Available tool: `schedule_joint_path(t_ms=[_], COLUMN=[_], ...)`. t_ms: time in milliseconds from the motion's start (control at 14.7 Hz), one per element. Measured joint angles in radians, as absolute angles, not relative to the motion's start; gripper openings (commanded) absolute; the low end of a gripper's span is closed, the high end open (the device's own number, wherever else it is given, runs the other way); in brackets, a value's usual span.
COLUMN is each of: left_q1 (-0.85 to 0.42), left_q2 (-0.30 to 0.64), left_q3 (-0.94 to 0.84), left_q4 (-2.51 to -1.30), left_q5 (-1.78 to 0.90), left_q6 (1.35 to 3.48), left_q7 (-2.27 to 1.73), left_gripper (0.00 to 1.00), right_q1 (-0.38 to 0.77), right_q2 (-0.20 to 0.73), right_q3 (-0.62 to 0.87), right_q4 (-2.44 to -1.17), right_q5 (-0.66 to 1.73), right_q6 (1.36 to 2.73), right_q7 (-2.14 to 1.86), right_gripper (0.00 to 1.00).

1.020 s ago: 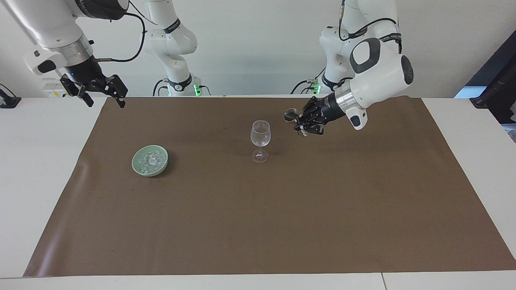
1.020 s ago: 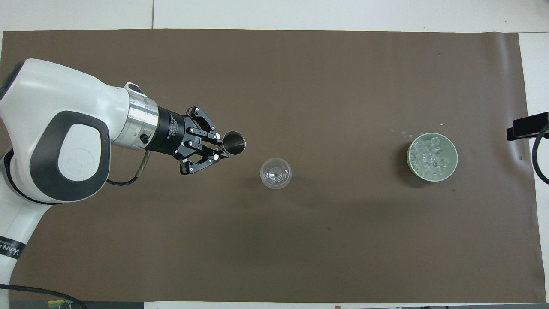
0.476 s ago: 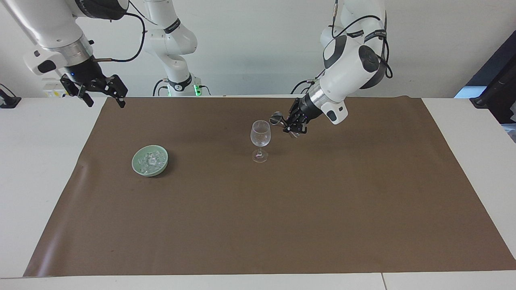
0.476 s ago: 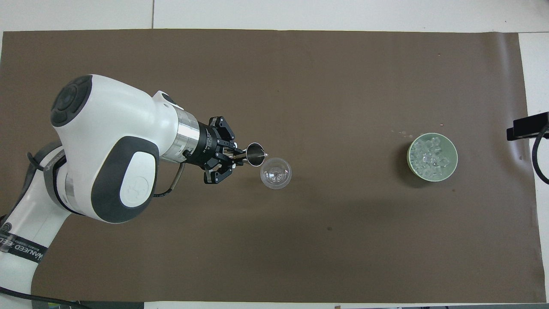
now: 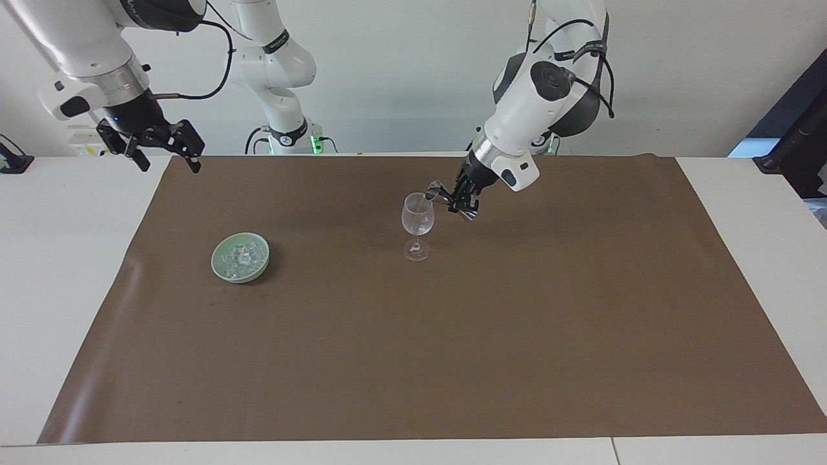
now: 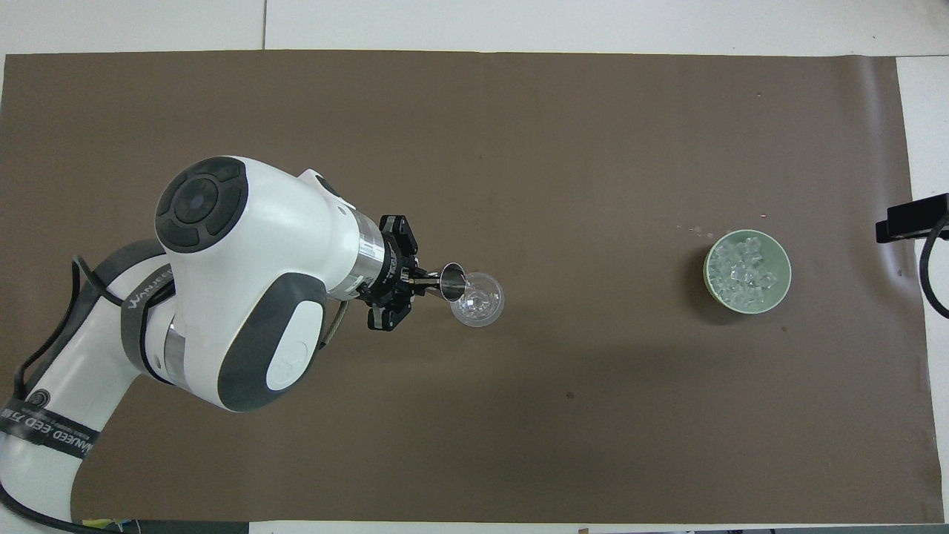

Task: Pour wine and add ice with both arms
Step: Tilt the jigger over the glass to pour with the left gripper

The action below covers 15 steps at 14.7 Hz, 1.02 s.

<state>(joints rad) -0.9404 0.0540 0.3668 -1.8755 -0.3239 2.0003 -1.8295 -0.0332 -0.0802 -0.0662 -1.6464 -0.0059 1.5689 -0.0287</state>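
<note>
A clear stemmed glass (image 5: 418,219) (image 6: 477,299) stands upright mid-mat. My left gripper (image 5: 449,197) (image 6: 424,281) is shut on a small metal cup (image 5: 433,191) (image 6: 453,282), which is tilted with its lip over the glass's rim. I cannot tell whether wine is flowing. The ice (image 5: 241,258) (image 6: 744,268) lies heaped in a pale green bowl (image 5: 216,263) (image 6: 709,256) toward the right arm's end. My right gripper (image 5: 167,161) waits open and empty, raised beyond the mat's edge at that end.
A brown mat (image 5: 452,336) (image 6: 563,148) covers most of the white table (image 5: 64,258). A few small specks (image 6: 691,230) lie on the mat beside the bowl. A black fixture (image 5: 798,148) stands off the table at the left arm's end.
The left arm has swung in toward the glass and tipped the metal cup from upright to over the rim. The right arm has stayed still.
</note>
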Motion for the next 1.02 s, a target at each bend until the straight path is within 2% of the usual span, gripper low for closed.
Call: schedule_joint_path(t_ms=[1020], left_q1=[-1.045], left_q2=[0.054], left_q3=[0.366], left_q4=[-1.872], left_q5=[-0.017], left_q6=[2.01], left_q7=[-1.94], left_gripper=[0.0], right_q1=[-0.033], right_q2=[-0.08], right_q3=[-0.066], right_q4=[-1.646], right_q5=[-0.006], right_q6=[1.569], right_q7=[-0.029], right_gripper=[1.0])
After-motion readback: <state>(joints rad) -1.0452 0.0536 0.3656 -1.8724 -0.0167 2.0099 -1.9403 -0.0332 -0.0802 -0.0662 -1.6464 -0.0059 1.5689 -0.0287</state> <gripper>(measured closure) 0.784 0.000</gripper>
